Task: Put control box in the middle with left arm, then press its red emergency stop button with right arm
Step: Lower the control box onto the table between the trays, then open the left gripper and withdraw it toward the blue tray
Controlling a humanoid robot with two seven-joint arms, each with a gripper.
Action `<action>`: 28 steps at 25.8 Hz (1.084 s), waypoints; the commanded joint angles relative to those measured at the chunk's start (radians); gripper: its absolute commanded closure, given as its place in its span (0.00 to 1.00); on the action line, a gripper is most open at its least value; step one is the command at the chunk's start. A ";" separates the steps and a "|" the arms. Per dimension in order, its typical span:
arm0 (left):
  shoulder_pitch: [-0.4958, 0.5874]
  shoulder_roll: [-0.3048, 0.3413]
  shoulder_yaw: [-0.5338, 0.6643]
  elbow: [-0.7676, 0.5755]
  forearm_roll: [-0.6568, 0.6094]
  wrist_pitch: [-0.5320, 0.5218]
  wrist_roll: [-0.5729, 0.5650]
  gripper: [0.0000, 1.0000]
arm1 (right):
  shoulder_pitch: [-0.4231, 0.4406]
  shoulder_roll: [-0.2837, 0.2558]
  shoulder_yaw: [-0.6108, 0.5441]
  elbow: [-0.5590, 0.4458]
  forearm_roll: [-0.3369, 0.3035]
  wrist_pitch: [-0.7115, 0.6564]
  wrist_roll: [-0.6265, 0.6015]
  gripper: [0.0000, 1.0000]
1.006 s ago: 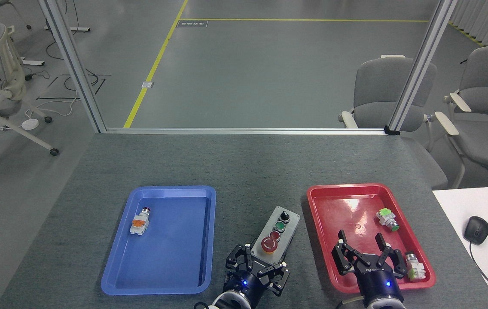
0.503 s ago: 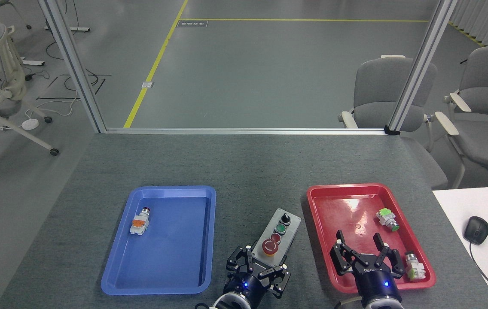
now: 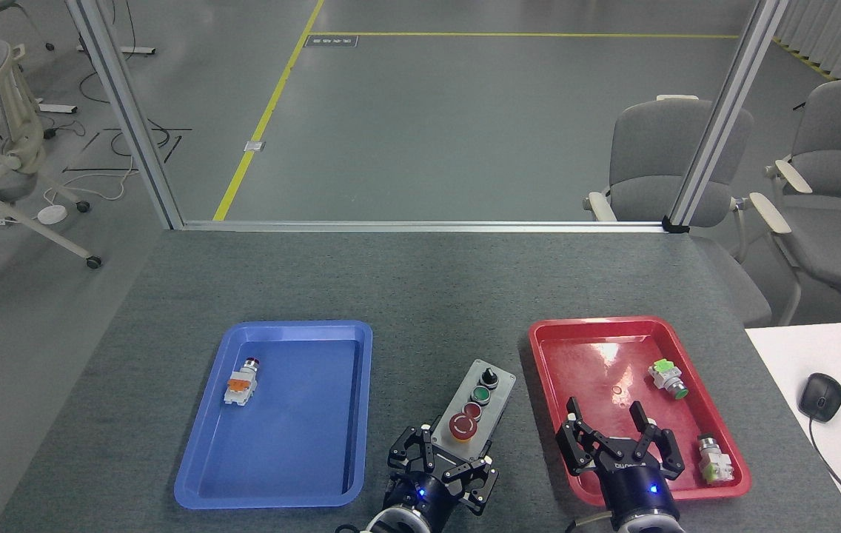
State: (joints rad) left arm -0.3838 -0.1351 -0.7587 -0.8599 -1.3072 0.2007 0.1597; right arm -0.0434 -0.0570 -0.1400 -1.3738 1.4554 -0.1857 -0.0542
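Near the table's front edge, between the trays, our left gripper [image 3: 444, 455] clasps the box's [image 3: 477, 407] near end, its long axis running away rightward, while our open, empty right gripper [image 3: 617, 437] hangs over the red tray's near left part.

two trays [image 3: 361, 414], three loose push-buttons [image 3: 241, 383], one box [image 3: 477, 408].

Even, diffuse overhead light fills the scene, bright and cool. White glare patches sit on the red tray [image 3: 617, 352]. Shadows on the grey table [image 3: 420, 289] are soft and faint. Focus looks sharp throughout; straight frame posts perhaps bow slightly near the edges.
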 commanded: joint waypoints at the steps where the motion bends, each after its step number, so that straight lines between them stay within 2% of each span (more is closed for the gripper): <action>1: 0.000 0.000 0.002 0.013 0.000 0.003 -0.002 0.16 | 0.000 0.002 0.011 -0.001 0.000 0.002 0.005 0.10; 3: 0.000 0.000 0.006 0.012 0.000 0.003 -0.003 0.10 | 0.002 0.002 0.019 -0.002 0.000 0.002 0.004 0.11; 8: 0.000 0.000 0.009 0.009 0.000 0.002 -0.002 0.03 | 0.004 0.002 0.023 -0.004 0.000 0.002 0.005 0.11; 14: 0.023 0.017 0.009 -0.067 0.000 -0.017 -0.002 0.02 | 0.005 0.000 0.027 -0.004 0.000 0.000 0.005 0.11; 16: 0.063 0.031 0.010 -0.108 -0.001 -0.037 -0.002 0.02 | 0.004 0.002 0.039 -0.007 0.002 0.000 0.004 0.11; 20: 0.102 0.134 0.022 -0.200 0.000 -0.075 -0.003 0.02 | 0.005 0.003 0.046 -0.017 0.002 0.000 0.005 0.15; 24: 0.143 0.198 0.038 -0.266 -0.001 -0.089 -0.002 0.02 | 0.005 0.005 0.050 -0.017 0.003 -0.003 0.007 0.20; 28: 0.171 0.255 0.102 -0.323 0.000 -0.115 -0.002 0.02 | 0.005 0.005 0.059 -0.017 0.003 -0.017 0.007 0.30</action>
State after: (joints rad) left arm -0.2337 0.0800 -0.6968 -1.1426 -1.3076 0.1051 0.1572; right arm -0.0380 -0.0523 -0.0858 -1.3911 1.4586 -0.1923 -0.0472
